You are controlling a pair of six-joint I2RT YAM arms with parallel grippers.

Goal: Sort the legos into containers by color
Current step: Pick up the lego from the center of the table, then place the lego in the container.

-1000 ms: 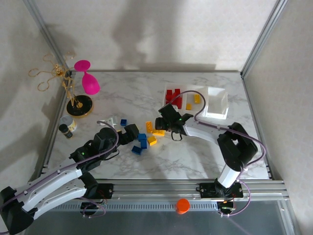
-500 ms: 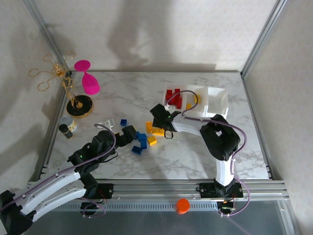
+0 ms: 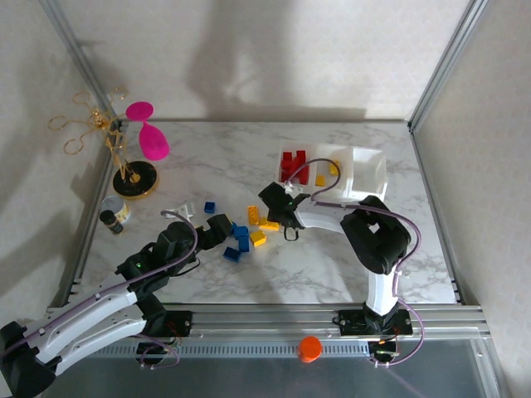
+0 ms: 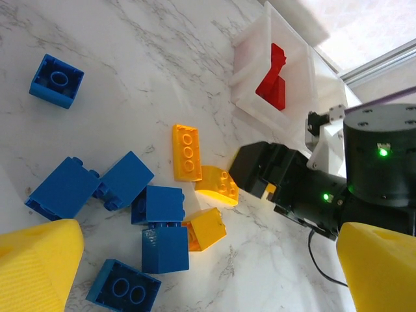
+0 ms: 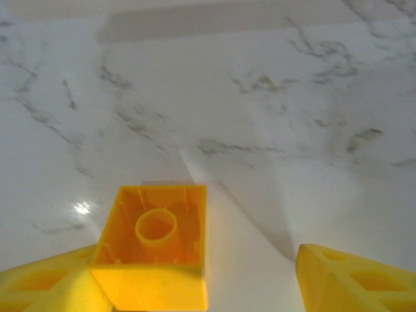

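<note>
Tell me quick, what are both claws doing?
Left gripper: open, holding nothing.
Right gripper: open around a yellow brick, not clamped yet.

Left arm [image 3: 91, 319]: white shells, black joints.
Right arm [image 3: 377, 249]: black housings, white links, 2 green lights at the wrist.
Cables [image 4: 390, 97]: lilac-grey, 1 looping along each arm.
Left end effector [image 4: 208, 240]: 2 yellow fingers [image 4: 39, 273] with a fine ribbed texture.
Right end effector [image 5: 195, 279]: 2 yellow fingers.
Bases [image 3: 365, 322]: black.

The legos [image 3: 242, 235] lie scattered mid-worktop [image 3: 207, 166]. The containers [image 3: 371, 189] stand behind them to the right, with some legos inside. An ornament [image 3: 152, 139] and a jar [image 3: 112, 220] sit far left.
</note>
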